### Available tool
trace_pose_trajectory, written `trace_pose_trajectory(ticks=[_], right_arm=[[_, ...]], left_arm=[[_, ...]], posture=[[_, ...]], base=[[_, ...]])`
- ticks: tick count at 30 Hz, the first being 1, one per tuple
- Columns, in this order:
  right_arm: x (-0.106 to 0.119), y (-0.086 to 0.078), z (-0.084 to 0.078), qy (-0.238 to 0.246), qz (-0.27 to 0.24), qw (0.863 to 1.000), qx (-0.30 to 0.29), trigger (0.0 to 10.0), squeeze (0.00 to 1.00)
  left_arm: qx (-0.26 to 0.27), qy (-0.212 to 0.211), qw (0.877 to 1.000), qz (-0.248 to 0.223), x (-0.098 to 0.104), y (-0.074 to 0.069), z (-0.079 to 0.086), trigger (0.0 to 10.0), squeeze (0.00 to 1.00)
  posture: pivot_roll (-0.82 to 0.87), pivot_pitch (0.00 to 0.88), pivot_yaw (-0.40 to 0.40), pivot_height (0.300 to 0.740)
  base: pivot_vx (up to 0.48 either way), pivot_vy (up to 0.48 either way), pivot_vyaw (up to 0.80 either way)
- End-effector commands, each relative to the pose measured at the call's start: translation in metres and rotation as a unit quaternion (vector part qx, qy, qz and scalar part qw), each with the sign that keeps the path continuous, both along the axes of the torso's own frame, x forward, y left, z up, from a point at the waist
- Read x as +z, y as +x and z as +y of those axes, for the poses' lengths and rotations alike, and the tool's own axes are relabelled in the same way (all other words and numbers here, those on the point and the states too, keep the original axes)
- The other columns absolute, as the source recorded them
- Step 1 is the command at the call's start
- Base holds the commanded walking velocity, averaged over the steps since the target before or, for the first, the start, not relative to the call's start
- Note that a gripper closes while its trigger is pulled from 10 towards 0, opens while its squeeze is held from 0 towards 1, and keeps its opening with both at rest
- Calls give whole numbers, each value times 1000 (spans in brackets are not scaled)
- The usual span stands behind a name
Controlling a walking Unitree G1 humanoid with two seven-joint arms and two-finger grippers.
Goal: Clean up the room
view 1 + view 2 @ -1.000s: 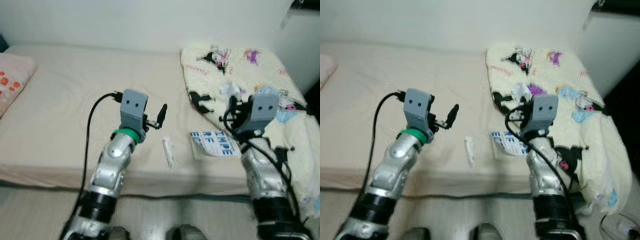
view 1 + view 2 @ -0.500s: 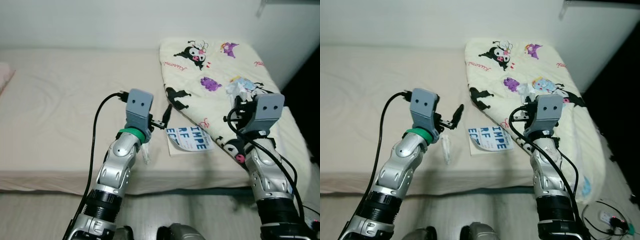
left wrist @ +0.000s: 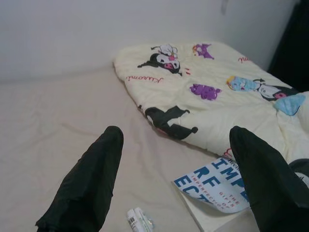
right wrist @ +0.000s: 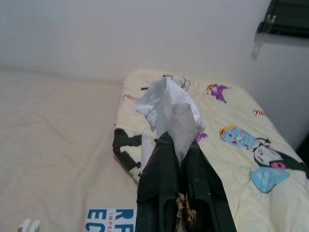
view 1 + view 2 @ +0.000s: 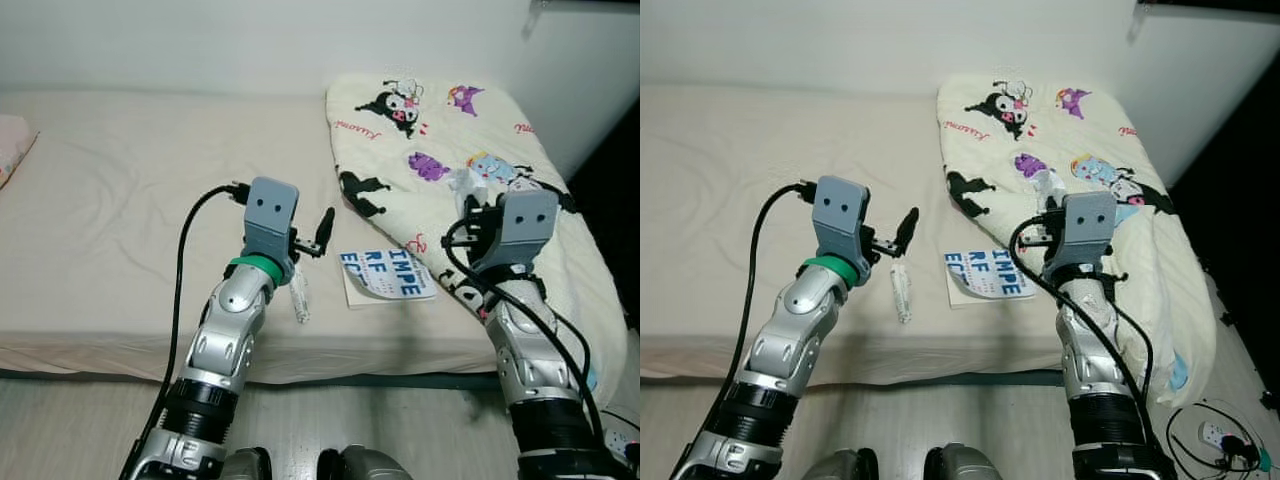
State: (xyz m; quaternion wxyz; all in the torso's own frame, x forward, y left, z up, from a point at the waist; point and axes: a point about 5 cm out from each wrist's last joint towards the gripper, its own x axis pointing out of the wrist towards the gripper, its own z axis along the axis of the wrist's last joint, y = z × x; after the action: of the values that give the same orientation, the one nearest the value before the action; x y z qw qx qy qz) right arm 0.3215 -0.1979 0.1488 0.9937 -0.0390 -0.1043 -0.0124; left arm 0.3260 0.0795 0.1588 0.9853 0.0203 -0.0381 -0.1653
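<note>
Two claws up over the bed's near edge — my right gripper pinches crumpled tissue above the cartoon blanket; my left gripper gapes wide above the small tube beside the booklet, with open sheet to its left.

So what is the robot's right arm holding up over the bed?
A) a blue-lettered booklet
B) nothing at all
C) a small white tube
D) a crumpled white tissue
D: the right gripper has its jaws shut on a crumpled white tissue, while the small white tube and the booklet with blue letters lie on the beige bed sheet.
</note>
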Motion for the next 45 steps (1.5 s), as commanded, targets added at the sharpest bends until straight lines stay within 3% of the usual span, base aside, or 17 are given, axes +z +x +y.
trace_pose_trajectory(ticks=[1, 12, 38, 45], right_arm=[[-10, -3, 1, 5, 14, 1000, -2, 10000, 0], [-12, -6, 1, 5, 18, 1000, -2, 10000, 0], [-16, -9, 3, 8, 24, 1000, 3, 10000, 0], [-16, -10, 6, 15, 23, 1000, 13, 10000, 0]], left_arm=[[0, 3, 1000, 19, -12, -2, 1, 10000, 0], [18, 19, 998, 54, -40, -7, 9, 10000, 0], [35, 26, 998, 54, -43, -8, 11, 10000, 0], [60, 50, 995, 63, -47, -3, 15, 10000, 0]], posture=[[-91, 51, 16, 700], [-96, 65, 16, 655], [-96, 83, 23, 535], [-97, 92, 28, 535]], base=[[0, 0, 0], [0, 0, 0], [0, 0, 0], [0, 0, 0]])
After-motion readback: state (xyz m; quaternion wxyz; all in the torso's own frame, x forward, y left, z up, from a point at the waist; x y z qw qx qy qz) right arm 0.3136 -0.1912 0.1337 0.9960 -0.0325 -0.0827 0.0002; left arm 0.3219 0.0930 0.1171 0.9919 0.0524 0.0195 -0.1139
